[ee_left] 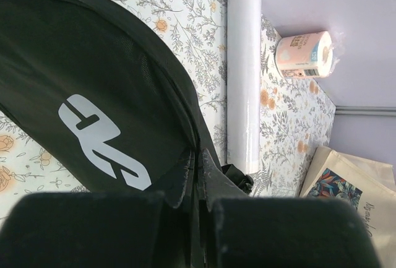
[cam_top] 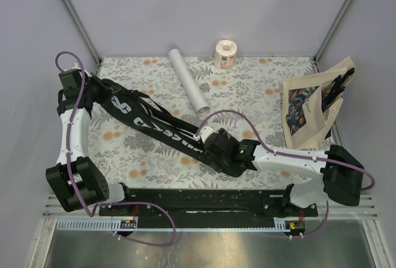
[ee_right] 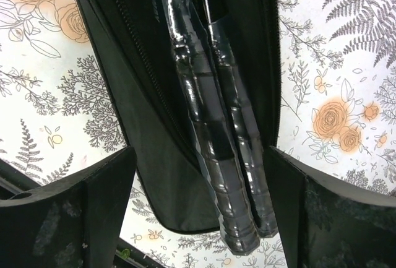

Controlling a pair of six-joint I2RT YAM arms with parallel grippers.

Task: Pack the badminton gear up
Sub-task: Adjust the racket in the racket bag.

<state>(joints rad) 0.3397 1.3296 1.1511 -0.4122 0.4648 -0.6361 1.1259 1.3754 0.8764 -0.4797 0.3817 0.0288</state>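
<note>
Floral tabletop (cam_top: 266, 88) lay under everything. Our right hand (ee_right: 207, 181) stood wide open, holding nothing, straddling the two racket handles (ee_right: 216, 156) in the mouth of the racket bag (cam_top: 154, 125), lower centre of the overhead frame. We judged they should be nudged fully inside before zipping. Our left hand (ee_left: 198, 178), upper left, was clamped on the bag's far end, its arm reaching up the frame's left side. The white tube (cam_top: 189, 79) lay apart, upper centre.
</note>
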